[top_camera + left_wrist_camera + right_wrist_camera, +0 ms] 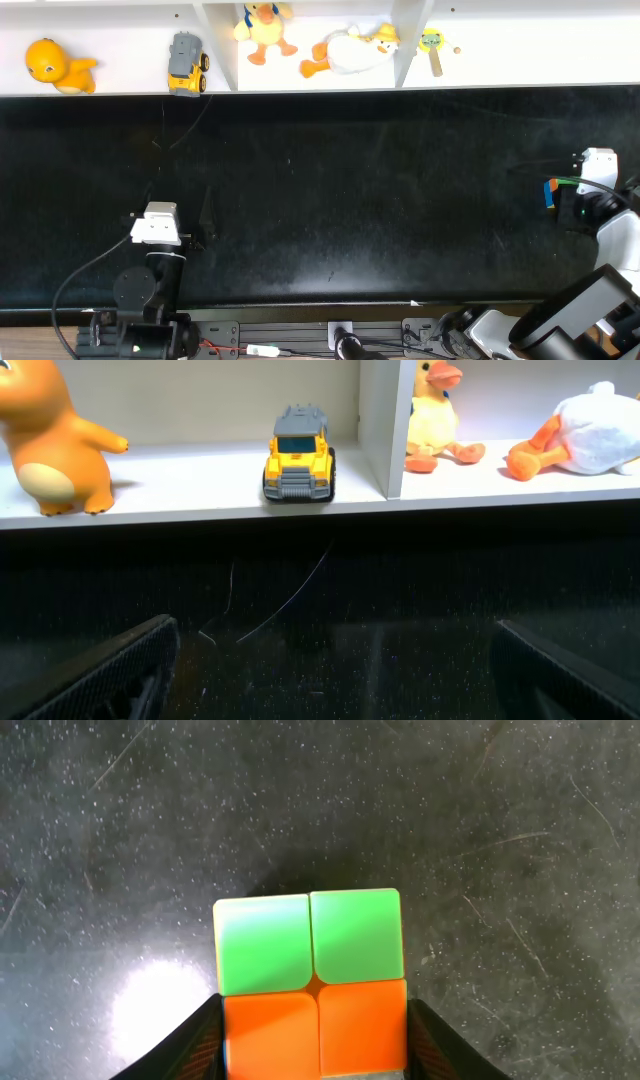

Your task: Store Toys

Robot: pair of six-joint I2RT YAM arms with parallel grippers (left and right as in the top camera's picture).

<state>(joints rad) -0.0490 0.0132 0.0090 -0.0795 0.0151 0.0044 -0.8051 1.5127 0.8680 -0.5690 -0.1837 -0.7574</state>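
Observation:
A small colour cube (310,985) with green and orange faces sits between my right gripper's (315,1055) fingers, which are shut on it just over the black mat. From above, the cube (549,192) and right gripper (566,200) are at the table's far right. My left gripper (335,680) stands open with nothing in it at the near left (170,207), facing the white shelf (200,510). On the shelf stand an orange figure (50,440), a yellow truck (298,455), a yellow duck plush (435,415) and a white duck plush (590,440).
The white shelf (320,85) runs along the far edge, split by upright dividers (222,45). A small green-and-tan toy (433,45) lies in its right compartment. The black mat (350,200) covers the table between the arms and the shelf.

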